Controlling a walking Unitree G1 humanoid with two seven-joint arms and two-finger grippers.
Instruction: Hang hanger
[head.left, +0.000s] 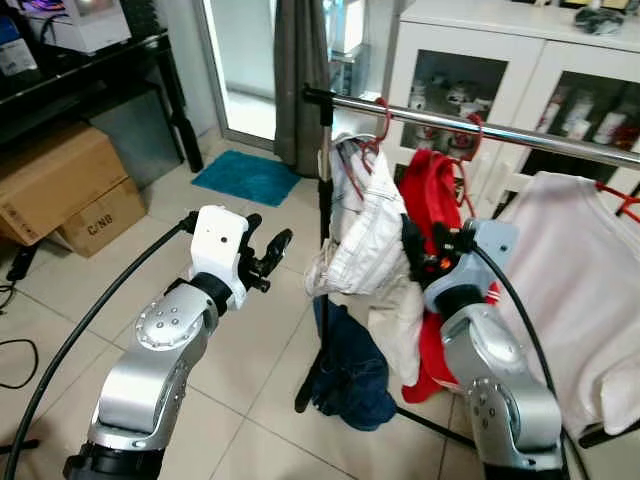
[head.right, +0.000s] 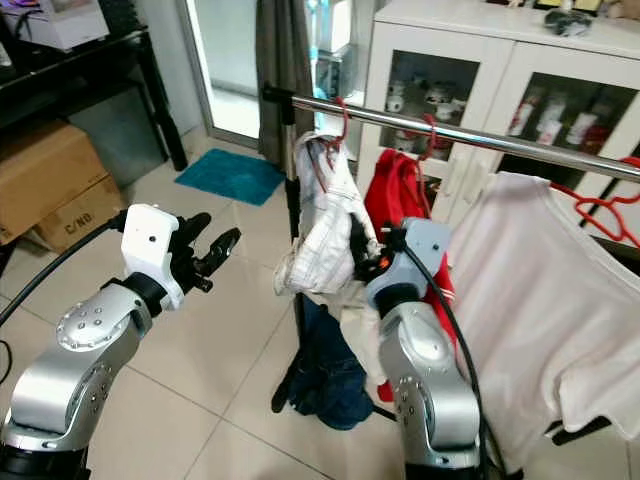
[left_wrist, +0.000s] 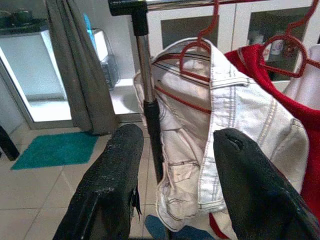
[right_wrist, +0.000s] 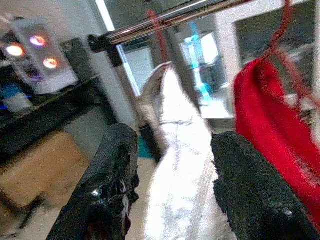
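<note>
The red hanger carrying a white striped shirt hangs hooked over the rail before me.

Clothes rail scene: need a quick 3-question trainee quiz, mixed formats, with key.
1. True or false: the white shirt hangs on a red hanger on the rail.
2. Which garment hangs right beside the white shirt? A) red garment B) green coat C) yellow towel
3. Fill in: the left gripper is ___ and holds nothing, left of the rail's post.

Key: 1 true. 2 A. 3 open. The right gripper is open too, facing the white shirt.
</note>
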